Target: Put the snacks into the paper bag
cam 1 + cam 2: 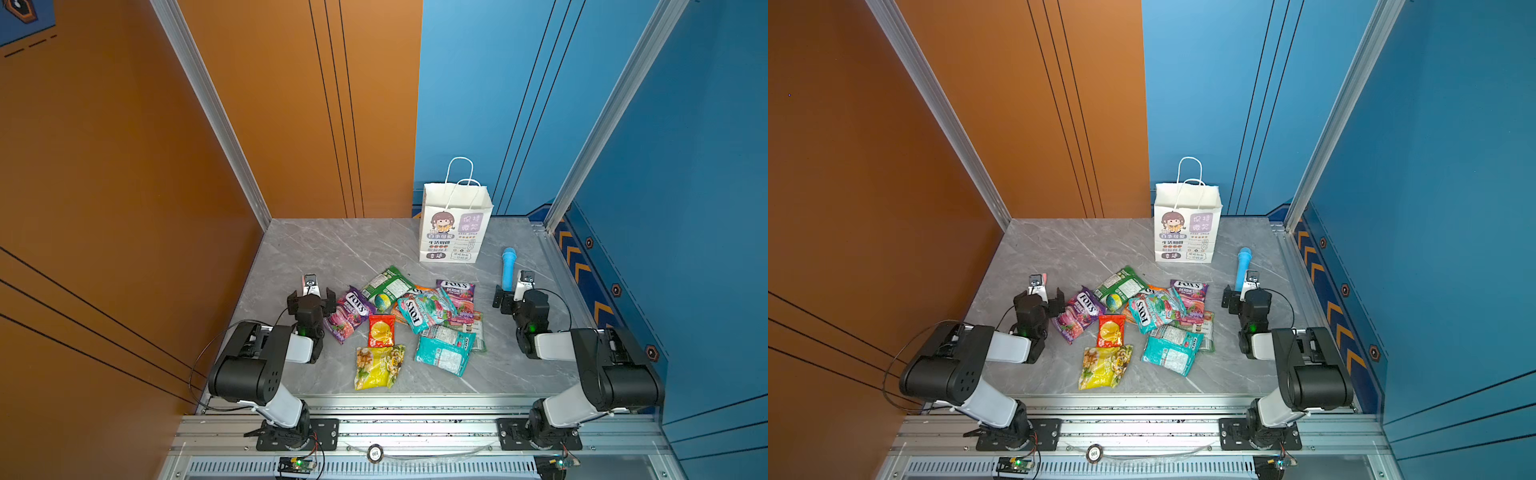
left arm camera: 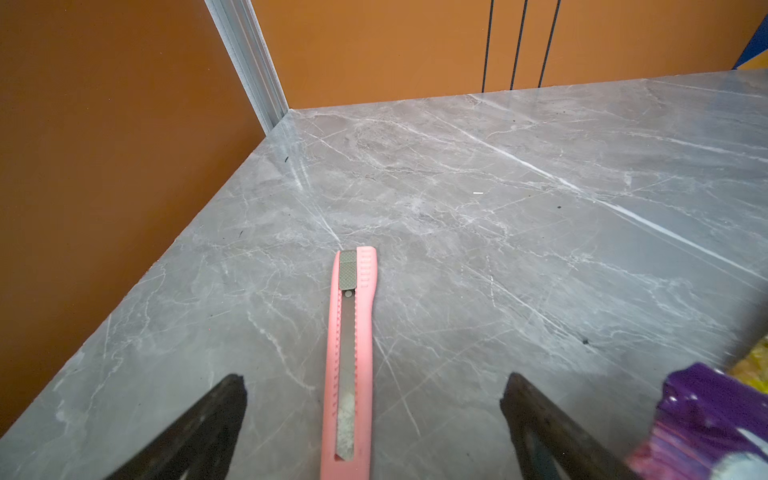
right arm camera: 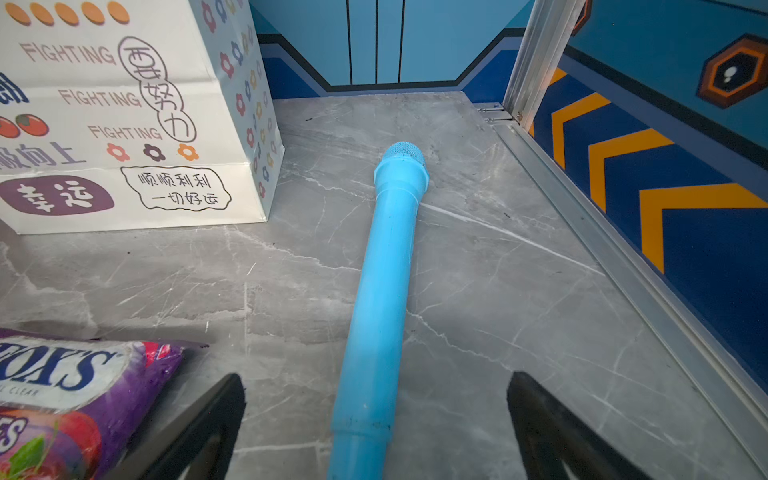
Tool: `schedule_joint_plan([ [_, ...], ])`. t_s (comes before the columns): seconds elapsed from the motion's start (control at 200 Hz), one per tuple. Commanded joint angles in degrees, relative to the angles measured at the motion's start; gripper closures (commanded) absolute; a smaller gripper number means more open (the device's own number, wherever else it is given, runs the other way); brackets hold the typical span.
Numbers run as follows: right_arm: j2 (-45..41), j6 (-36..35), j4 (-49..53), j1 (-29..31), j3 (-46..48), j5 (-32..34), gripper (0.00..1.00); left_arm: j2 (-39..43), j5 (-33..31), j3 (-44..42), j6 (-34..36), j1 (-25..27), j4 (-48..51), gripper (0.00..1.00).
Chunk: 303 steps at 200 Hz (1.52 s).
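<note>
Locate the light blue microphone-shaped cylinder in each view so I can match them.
In a top view: cylinder lies right of the paper bag, nearer the camera.
In a top view: cylinder again right of the paper bag.
Left wrist: not in it.
Right wrist: cylinder mid-picture, between the fingers of the open right hand.
Shared landmark: paper bag, in all but left wrist.

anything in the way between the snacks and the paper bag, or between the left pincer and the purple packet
Nothing visible. Bare table lies between the snacks and the upright paper bag. The open left pincer sits right beside the purple packet; the pink knife lies below its jaws, not toward the packet.
</note>
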<state>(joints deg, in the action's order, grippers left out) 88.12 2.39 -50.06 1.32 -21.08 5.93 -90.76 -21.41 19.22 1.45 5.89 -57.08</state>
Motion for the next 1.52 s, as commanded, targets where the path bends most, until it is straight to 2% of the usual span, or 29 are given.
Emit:
schedule_joint_plan([
  [0.0,-0.29,0.59,1.02,-0.27,-1.07,-1.03,0.00,0.81,0.89,1.17,-0.98,-0.53,0.65,0.02],
  [0.725,-0.31,0.70,1.01,-0.45,-1.03,-1.30,0.00,1.03,2.65,1.61,-2.06,-1.94,2.06,0.02],
  [0.906,-1.59,1.30,4.30,0.53,-2.44,3.35,0.00,1.12,1.55,1.37,-2.02,-1.51,1.97,0.02],
  [0.971,-3.75,1.76,9.16,1.50,-4.10,7.88,0.00,1.34,-0.10,1.17,-1.85,-0.91,1.57,0.02],
  [1.046,-7.70,3.58,22.66,2.19,-9.26,12.37,0.00,2.33,-2.28,1.06,-1.37,0.00,1.57,0.02],
  [1.081,-9.44,5.42,29.11,2.28,-12.39,13.17,0.00,2.98,-1.81,0.70,-1.29,0.05,1.89,0.02],
  [1.186,-13.40,12.63,37.78,2.30,-18.18,13.13,0.00,4.32,-2.54,0.43,0.09,0.94,1.56,0.02],
  [1.301,-16.69,24.65,47.79,1.50,-24.82,14.07,0.00,10.93,-6.68,2.78,-0.38,2.09,12.02,0.02],
  [1.341,-17.09,25.52,48.40,0.52,-26.13,10.27,0.00,14.05,-8.20,4.71,-2.47,2.11,19.26,0.02],
  [1.381,-17.41,24.14,48.48,-1.08,-27.13,4.69,0.00,16.96,-11.52,7.39,-7.15,2.10,27.33,0.02],
  [1.441,-18.57,26.27,47.64,-1.40,-27.29,4.61,0.00,21.18,-17.81,13.06,-19.08,1.94,43.38,0.02],
  [1.476,-19.31,27.73,47.11,-1.32,-27.46,5.10,0.02,23.04,-16.27,16.18,-22.57,0.96,51.06,0.02],
  [1.511,-19.63,28.98,48.02,-1.32,-28.41,5.56,0.03,24.59,-12.18,18.40,-22.65,-0.06,56.17,0.02],
])
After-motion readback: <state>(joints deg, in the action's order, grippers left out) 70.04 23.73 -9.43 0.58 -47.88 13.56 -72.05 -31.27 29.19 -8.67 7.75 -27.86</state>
